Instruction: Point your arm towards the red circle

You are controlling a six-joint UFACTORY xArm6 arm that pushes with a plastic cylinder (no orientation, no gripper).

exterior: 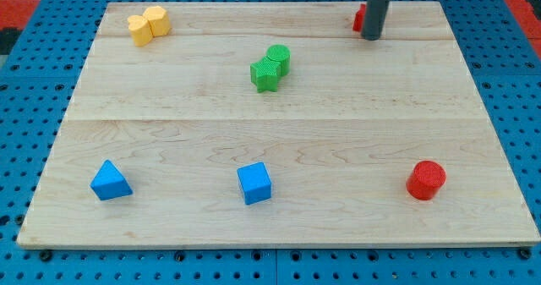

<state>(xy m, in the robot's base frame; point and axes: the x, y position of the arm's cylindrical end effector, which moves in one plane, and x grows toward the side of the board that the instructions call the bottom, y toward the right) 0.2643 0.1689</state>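
The red circle (425, 180) is a short red cylinder near the view's bottom right of the wooden board (279, 124). My tip (371, 37) is at the view's top right, far above the red circle. The rod hides most of a second red block (358, 18) just to its left; its shape cannot be made out.
Two yellow blocks (148, 24) touch at the top left. A green circle (277, 57) and a green block (265, 73) touch near the top middle. A blue triangle (110, 182) sits at the bottom left and a blue cube (254, 183) at the bottom middle.
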